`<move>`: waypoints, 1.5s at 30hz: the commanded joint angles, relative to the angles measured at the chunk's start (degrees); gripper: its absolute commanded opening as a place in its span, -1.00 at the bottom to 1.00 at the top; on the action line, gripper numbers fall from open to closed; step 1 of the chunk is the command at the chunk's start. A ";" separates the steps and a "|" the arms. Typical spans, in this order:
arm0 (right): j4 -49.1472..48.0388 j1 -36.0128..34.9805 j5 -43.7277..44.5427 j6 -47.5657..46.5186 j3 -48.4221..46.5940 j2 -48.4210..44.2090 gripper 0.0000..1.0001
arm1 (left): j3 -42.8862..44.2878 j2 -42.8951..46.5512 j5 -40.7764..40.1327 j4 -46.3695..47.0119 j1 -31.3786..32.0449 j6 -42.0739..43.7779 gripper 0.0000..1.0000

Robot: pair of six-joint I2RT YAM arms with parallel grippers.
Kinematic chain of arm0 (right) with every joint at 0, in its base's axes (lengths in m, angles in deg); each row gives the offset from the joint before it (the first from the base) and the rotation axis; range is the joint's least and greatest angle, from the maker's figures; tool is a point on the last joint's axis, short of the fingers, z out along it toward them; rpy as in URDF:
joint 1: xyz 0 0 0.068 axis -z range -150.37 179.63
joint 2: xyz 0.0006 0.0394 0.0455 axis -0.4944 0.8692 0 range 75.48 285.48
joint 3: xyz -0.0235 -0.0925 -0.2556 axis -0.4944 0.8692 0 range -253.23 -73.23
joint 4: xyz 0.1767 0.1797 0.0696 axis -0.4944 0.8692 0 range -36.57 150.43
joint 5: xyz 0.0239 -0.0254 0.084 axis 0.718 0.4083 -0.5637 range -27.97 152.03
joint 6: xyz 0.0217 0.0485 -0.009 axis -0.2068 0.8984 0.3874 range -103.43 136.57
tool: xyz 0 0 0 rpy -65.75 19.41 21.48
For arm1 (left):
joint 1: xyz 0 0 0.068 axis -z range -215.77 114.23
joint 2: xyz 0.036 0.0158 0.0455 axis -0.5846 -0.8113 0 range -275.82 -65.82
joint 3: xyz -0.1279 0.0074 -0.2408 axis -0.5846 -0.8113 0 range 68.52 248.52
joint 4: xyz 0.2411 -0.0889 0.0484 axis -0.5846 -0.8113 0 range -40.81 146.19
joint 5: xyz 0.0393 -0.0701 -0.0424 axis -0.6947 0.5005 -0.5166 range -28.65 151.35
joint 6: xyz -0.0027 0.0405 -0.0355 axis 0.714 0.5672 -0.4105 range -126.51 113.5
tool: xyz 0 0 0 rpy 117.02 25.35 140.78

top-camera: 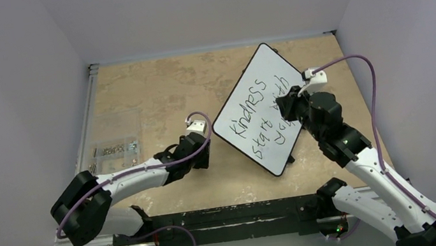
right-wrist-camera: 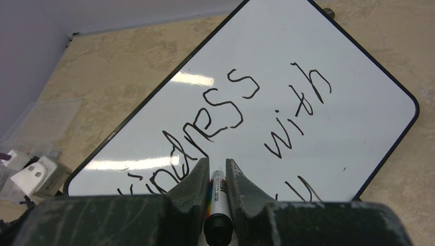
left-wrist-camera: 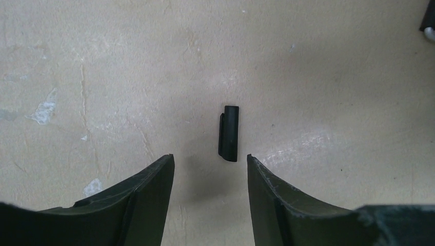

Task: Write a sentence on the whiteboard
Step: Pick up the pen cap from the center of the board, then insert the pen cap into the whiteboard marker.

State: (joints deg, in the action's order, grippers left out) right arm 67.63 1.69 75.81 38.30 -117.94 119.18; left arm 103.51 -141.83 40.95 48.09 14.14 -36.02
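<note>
diagonally: whiteboard (top-camera: 266, 66) long axis runs near-left to far-right.

Lab test cell: bare white walls (top-camera: 1, 63) enclose a tan tabletop (top-camera: 159, 86).

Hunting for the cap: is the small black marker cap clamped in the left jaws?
No, the small black marker cap lies on the beige table, apart from the left gripper's open jaws.

White whiteboard (top-camera: 268, 64), black rim, black sentence (top-camera: 252, 106); mottled beige table (top-camera: 153, 93); black cap (left-wrist-camera: 229, 133); white, black-ended marker (right-wrist-camera: 218, 200).
</note>
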 commanded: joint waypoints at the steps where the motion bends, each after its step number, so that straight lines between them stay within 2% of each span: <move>1: -0.96 0.18 0.17 0.18 -0.20 -1.43 -1.00 | 1.76 -2.03 -0.17 1.85 0.19 -0.97 0.05; 19: -1.02 0.22 0.26 0.10 -0.11 -1.46 -1.00 | 5.60 -9.57 2.12 3.92 0.19 2.63 -0.18; 27: -0.99 0.20 0.63 -0.11 -0.29 -1.35 -1.00 | 6.35 -12.49 1.79 3.97 0.19 1.95 -0.42; 33: -1.10 0.19 0.48 -0.21 -0.35 -1.02 -1.00 | 3.80 -13.05 1.42 4.83 0.19 0.50 -0.60; 34: -1.16 0.24 0.41 -0.19 -0.34 -0.93 -1.00 | 3.09 -13.04 1.42 5.15 0.19 0.40 -0.67; 36: -1.16 0.20 0.22 -0.15 -0.50 -0.67 -1.00 | 2.05 -12.86 1.03 5.49 0.19 0.05 -0.94; 37: -1.17 0.23 0.03 -0.20 -0.59 -0.58 -1.00 | 1.94 -12.77 0.51 5.17 0.19 -0.03 -1.00; 45: -0.92 0.17 -2.96 -0.68 -3.76 0.82 -1.00 | 2.38 -6.60 -2.65 -0.47 0.02 1.86 -1.00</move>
State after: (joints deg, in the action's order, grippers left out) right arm 68.05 1.69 75.09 38.15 -118.03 119.51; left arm 106.94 -152.32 40.14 52.64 14.25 -34.93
